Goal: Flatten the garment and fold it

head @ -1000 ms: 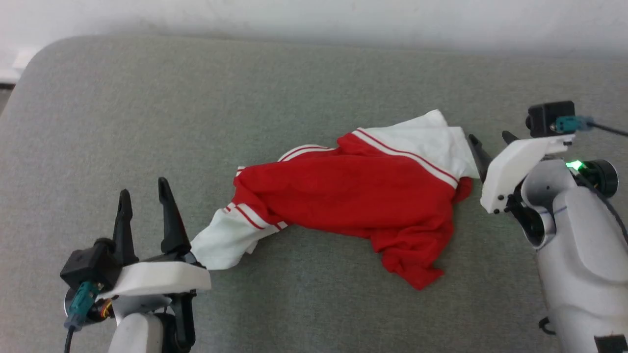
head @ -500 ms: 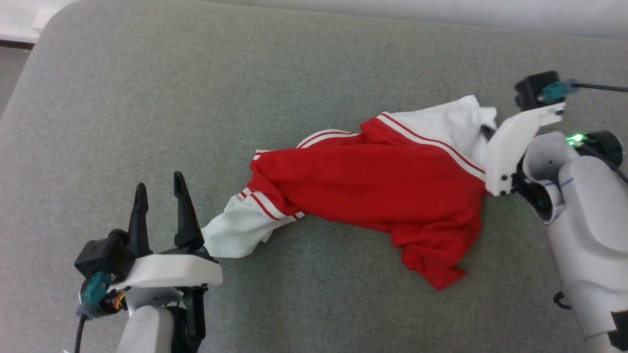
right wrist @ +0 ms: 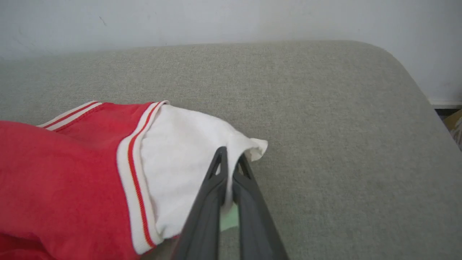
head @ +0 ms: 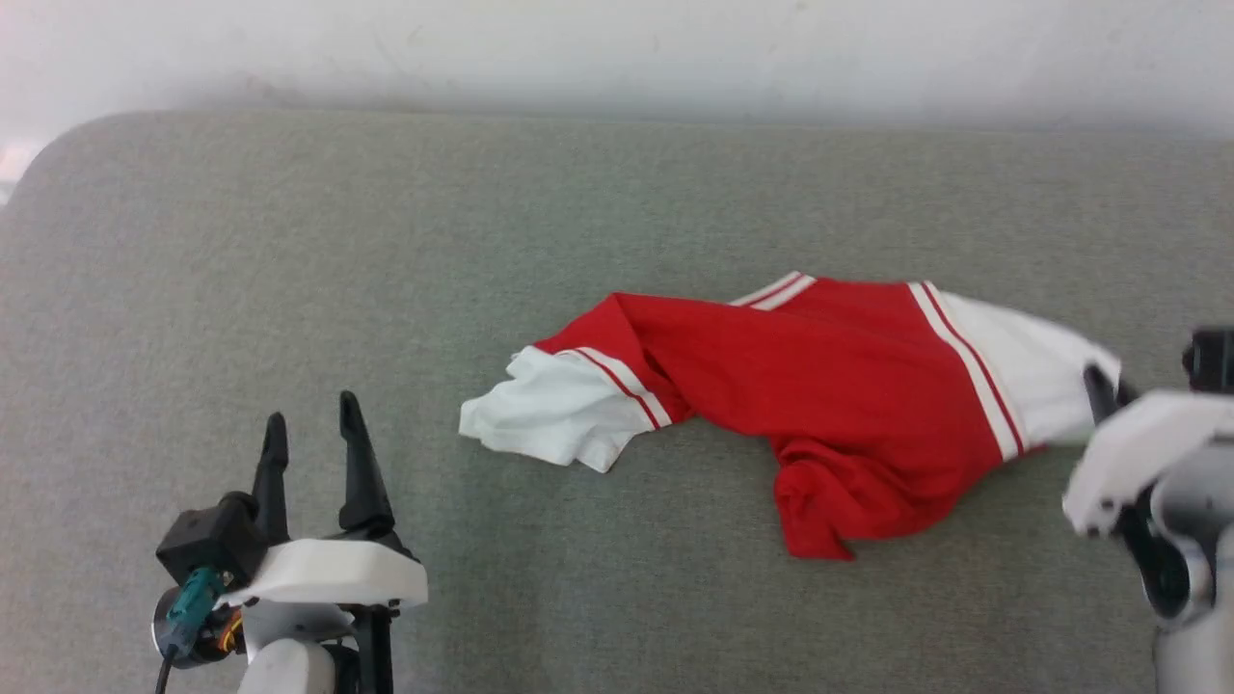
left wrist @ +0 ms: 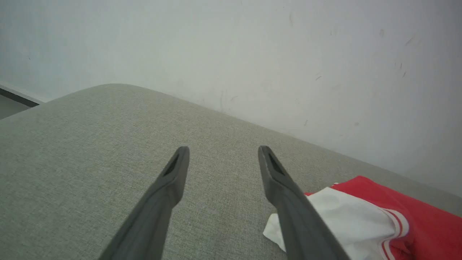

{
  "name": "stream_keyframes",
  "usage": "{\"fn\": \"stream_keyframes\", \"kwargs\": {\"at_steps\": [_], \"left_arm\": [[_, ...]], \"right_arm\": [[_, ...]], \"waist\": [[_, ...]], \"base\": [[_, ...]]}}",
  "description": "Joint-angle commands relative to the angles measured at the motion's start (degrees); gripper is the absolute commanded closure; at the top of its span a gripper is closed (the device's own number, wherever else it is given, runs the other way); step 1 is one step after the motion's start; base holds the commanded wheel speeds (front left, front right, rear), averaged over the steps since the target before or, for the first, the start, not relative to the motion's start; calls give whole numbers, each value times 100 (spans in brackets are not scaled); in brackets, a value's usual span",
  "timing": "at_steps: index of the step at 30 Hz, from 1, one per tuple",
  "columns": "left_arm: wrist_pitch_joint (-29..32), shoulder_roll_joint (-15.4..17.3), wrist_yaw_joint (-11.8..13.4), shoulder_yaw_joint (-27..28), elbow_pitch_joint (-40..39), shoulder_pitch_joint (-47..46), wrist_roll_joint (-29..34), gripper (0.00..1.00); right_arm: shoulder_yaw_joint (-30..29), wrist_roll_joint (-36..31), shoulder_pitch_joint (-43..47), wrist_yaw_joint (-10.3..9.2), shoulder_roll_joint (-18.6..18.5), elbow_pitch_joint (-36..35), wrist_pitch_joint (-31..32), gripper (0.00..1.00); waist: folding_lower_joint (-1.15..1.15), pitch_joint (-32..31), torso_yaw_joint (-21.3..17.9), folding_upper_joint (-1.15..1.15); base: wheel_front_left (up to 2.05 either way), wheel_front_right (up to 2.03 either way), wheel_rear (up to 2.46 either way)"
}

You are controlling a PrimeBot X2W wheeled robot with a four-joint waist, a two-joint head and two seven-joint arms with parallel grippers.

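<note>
The right gripper (right wrist: 230,153) was seen clenched on the edge of a white sleeve (right wrist: 180,155) of the garment (head: 819,376), at the right edge of the head view. The garment was laid crumpled across the centre and right of the grey cushion (head: 386,251), its red body bunched at the lower middle, the other white sleeve (head: 549,424) spread leftward. The left gripper (head: 311,414) was held released, fingers apart, at the lower left, clear of that sleeve. A pale wall (head: 617,48) was seen along the top.
</note>
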Motion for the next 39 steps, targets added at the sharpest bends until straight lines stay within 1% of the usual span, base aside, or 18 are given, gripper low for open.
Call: {"fn": "stream_keyframes", "kwargs": {"at_steps": [1, 4, 7, 9, 12, 13, 14, 15, 19, 22, 24, 27, 31, 33, 39], "left_arm": [[-26, -11, -57, -22, 41, 65, 48, 0], [-26, -11, -130, -97, 205, 61, 34, 0], [-23, -11, -209, -222, 473, -42, -24, 0], [64, -11, -245, -333, 648, -186, -78, 0], [264, -11, -300, -477, 868, -487, -195, 0], [346, -11, -299, -533, 937, -590, -233, 0], [430, -11, -289, -587, 1003, -695, -275, 0], [533, -11, -271, -641, 1077, -798, -322, 0], [1004, -11, -119, -825, 1445, -1217, -415, 0], [1289, -5, 22, -853, 1744, -1513, -450, 0], [1478, 3, 60, -844, 1958, -1684, -492, 0], [1850, 89, 137, -846, 2307, -1915, -504, 0], [2407, 327, 267, -928, 2699, -2171, -384, 0], [2672, 371, 215, -925, 2806, -2268, -460, 0], [3704, 533, -48, -1212, 2995, -2360, -497, 0]], "right_arm": [[-130, -66, 265, -6, 100, -178, 134, 100], [-439, -78, 933, -6, 321, -664, 580, 100], [-551, 66, 1493, -6, 422, -1030, 898, 100], [-512, 187, 1753, -6, 437, -1131, 929, 100], [-355, 525, 1958, -6, 441, -1062, 744, 100], [-317, 615, 1995, -6, 442, -1040, 633, 76], [-281, 672, 2021, -6, 442, -1017, 500, 40], [-252, 712, 2039, -6, 443, -982, 374, 0], [-109, 712, 2028, -6, 443, -932, -301, 0], [39, 648, 2028, -6, 443, -953, -778, 0], [148, 609, 2029, -6, 444, -980, -1007, 0], [271, 601, 2012, -6, 444, -1005, -1215, 0], [404, 611, 1954, -6, 444, -1043, -1286, 0], [454, 653, 1907, -6, 444, -1067, -1310, 0], [520, 703, 1840, -6, 444, -1076, -1345, 0]], "waist": [[1, -294, -307, 0], [1, -357, -424, 0], [1, -391, -535, 0], [1, -397, -603, 0], [1, -405, -724, 0], [1, -410, -764, 0], [1, -413, -807, 0], [1, -412, -850, 0], [1, -389, -1016, 0], [1, -343, -1150, 0], [1, -296, -1237, 0], [1, -219, -1372, 0], [1, -87, -1525, 0], [1, -11, -1587, 0], [1, 126, -1654, 0]], "base": [[0, 0, 0], [0, 0, 0], [0, 0, 0], [0, 0, 0], [0, 0, 0], [0, 0, 0], [0, 0, 0], [0, 0, 0], [0, 0, 0], [0, 0, 0], [0, 0, 0], [0, 0, 0], [0, 0, 0], [0, 0, 0], [0, 0, 0]]}}
